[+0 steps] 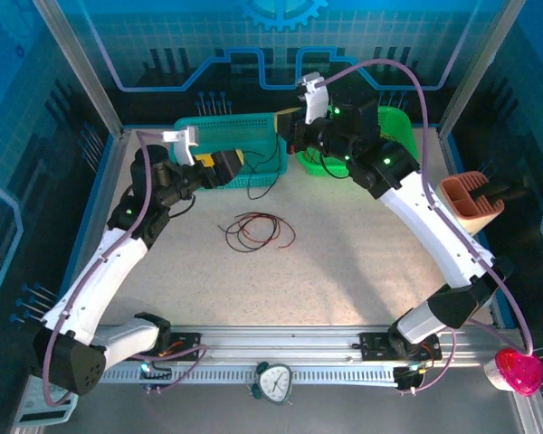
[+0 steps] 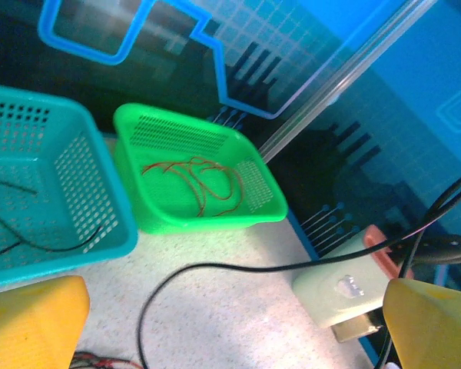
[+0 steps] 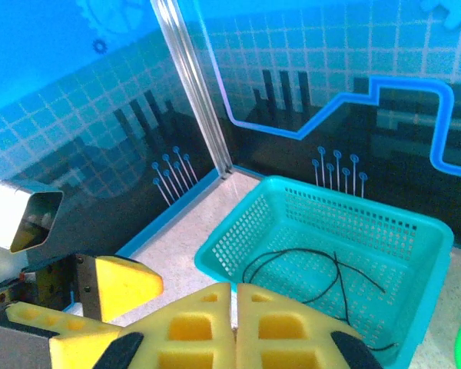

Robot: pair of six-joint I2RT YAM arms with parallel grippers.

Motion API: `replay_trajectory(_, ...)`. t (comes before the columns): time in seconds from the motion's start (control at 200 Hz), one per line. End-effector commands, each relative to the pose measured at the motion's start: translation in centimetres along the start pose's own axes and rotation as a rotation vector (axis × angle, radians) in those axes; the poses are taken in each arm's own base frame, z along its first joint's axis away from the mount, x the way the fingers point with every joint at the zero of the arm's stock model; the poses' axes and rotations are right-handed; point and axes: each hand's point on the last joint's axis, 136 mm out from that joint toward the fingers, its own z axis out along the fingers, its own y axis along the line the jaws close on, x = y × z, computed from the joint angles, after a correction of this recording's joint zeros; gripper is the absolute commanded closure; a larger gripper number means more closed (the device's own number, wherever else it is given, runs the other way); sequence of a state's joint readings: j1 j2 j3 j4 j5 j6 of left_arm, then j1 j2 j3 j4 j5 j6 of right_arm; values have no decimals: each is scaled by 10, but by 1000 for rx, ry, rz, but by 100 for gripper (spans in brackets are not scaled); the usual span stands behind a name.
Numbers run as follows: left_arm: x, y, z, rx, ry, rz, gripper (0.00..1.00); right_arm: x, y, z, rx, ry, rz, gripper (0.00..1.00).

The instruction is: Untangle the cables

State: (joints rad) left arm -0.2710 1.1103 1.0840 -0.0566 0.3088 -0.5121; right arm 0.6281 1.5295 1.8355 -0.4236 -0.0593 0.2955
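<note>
Currently, a tangle of red and black cables is lying in loose loops on the table, roughly midway between the two arms and well short of the baskets. A red cable is resting coiled on the floor of the green basket. A black cable is lying in a loop inside the teal basket, which is standing just beside the green one along the far edge. In the top view a further black strand is hanging from the right gripper. The left gripper is hovering at the teal basket's front wall with its jaws standing wide apart; nothing is being held between them. The right gripper is hanging over the gap between the two baskets, its yellow pads closed on the hanging black strand.
</note>
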Motion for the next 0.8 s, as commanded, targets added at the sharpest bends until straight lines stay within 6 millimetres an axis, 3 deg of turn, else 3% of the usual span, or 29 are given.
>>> replay_trajectory(0.0,-19,-32,-4,107,-31,38,1,-25,14,-14,-48,-67,1,100)
replay_trajectory(0.195,-19,-46,2,142,-15,53,4,-25,15,-11,-58,-70,16,100)
replay_trajectory(0.365,-15,-44,3,134,-9,52,6,-24,11,-4,-45,-63,23,100)
replay_trajectory(0.795,-10,-4,-14,-83,-63,73,7,-20,-8,25,-17,-32,56,100)
